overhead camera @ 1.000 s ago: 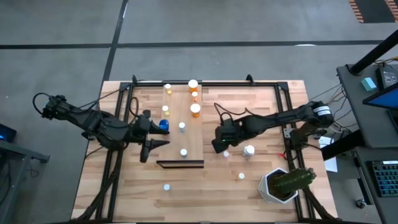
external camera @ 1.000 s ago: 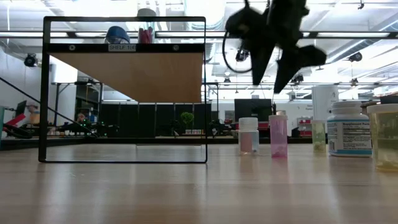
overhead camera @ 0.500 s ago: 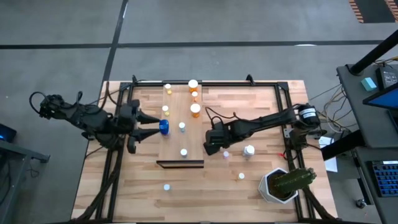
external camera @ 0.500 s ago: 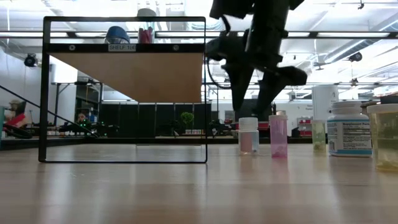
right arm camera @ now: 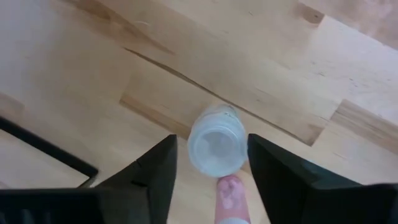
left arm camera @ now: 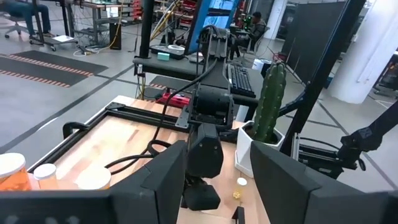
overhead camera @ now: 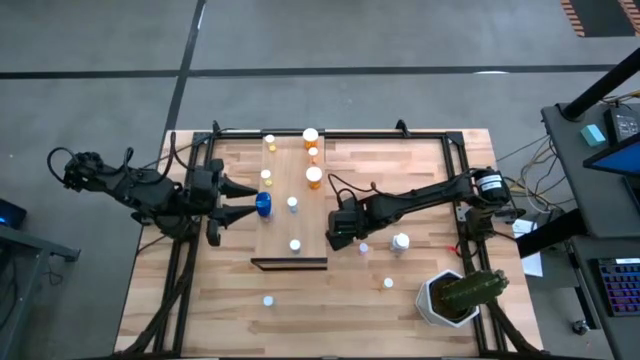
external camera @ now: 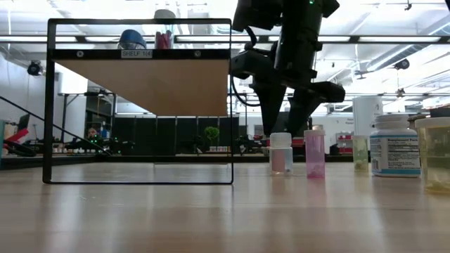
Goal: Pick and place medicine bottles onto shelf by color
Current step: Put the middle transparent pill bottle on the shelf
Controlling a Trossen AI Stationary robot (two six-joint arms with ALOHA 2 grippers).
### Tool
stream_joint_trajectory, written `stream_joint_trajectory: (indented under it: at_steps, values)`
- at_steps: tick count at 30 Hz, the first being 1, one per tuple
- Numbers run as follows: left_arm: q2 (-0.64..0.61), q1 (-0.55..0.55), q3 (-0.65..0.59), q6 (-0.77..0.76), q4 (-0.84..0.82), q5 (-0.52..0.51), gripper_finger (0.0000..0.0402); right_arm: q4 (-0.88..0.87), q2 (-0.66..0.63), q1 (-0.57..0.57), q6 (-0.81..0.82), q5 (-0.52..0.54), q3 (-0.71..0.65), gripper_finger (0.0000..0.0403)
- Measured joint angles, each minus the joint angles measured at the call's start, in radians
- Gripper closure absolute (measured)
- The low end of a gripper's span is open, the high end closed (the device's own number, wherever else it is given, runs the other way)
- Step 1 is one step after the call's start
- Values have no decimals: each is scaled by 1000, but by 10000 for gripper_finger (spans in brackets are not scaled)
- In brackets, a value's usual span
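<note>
Right gripper (external camera: 287, 119) hung fingers apart just above a clear white-capped bottle (external camera: 281, 154) on the bench (overhead camera: 380, 160), off the right side of the shelf (overhead camera: 300, 225); the wrist view showed that bottle (right arm camera: 217, 147) between its fingers (right arm camera: 156, 169), not touched. Pink bottle (external camera: 314, 152) stood just beside the clear one. Left gripper (overhead camera: 243, 204) sat at the shelf's left edge, fingers apart, with the blue bottle (overhead camera: 262, 204) at its tips; contact unclear.

Surface: planked wood bench, black frame rails (overhead camera: 452, 165) around it, pale shelf raised on a black frame (external camera: 140, 102). On the shelf: orange bottles (overhead camera: 314, 177) at the far end, small white-capped ones (overhead camera: 295, 244) nearer. Cactus pot (overhead camera: 455, 294) sat well right of the shelf, near corner. Room: grey floor, workstations, ceiling lights, a seated person (left arm camera: 250, 25) far back.

Versus 1 s ago: right gripper had moved in toward the shelf and dropped lower over the clear bottle; left gripper had pulled back from the shelf and swung to point at the blue bottle. Bottles unmoved.
</note>
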Motion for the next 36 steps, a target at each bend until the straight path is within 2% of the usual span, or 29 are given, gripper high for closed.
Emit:
stream_joint_trajectory:
  at_steps: [7, 13, 22, 27, 31, 36]
  values:
    - [8, 0, 0, 1, 9, -11, 237, 3, 4, 0, -13, 0, 1, 277]
    - [-3, 0, 1, 3, 17, -10, 237, -11, -11, 0, -53, 3, -1, 276]
    - [-35, 0, 1, 5, 18, -21, 237, -251, -166, -15, -141, 73, 77, 276]
    - [-40, 0, 2, 46, 20, -90, 237, -225, -208, -56, -208, 105, 214, 276]
    - [-39, 1, 1, 54, 25, -133, 237, -227, -166, -89, -289, 108, 369, 280]
    - [-35, 1, 1, 56, 26, -141, 237, -238, -79, -98, -391, 52, 554, 285]
